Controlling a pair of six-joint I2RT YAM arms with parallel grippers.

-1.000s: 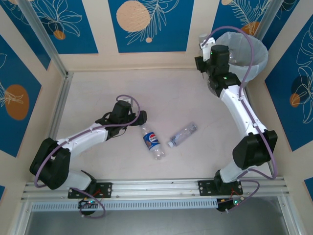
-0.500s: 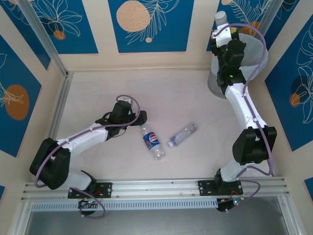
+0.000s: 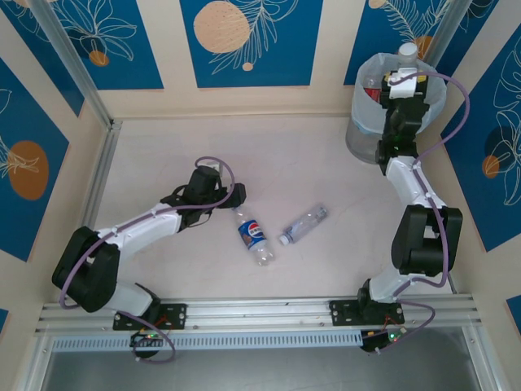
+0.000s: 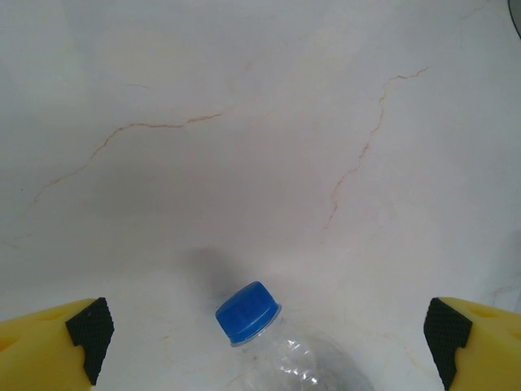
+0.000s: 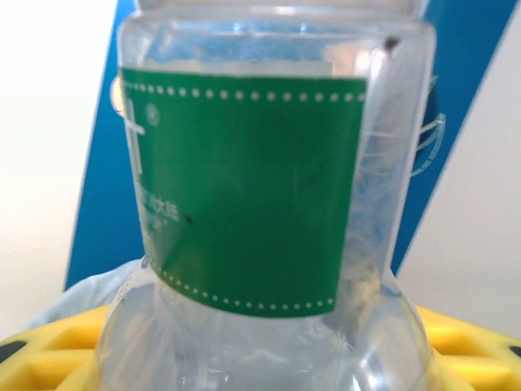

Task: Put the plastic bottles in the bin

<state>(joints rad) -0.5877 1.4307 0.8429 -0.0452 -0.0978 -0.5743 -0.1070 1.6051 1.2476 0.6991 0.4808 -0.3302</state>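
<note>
Gripping green-label bottle [image 5: 252, 195] over bin [image 3: 358, 140]: right gripper [image 3: 405, 67] | left gripper [image 4: 266, 326] open, astride Pepsi bottle [image 3: 253, 235]

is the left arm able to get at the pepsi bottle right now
Probably yes: the left end effector sits open right at the blue cap of the Pepsi bottle, with nothing between them.

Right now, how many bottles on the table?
2: a Pepsi bottle, a clear bottle just right of it. The right gripper holds a green-label bottle over the bin; arms may hide others.
</note>
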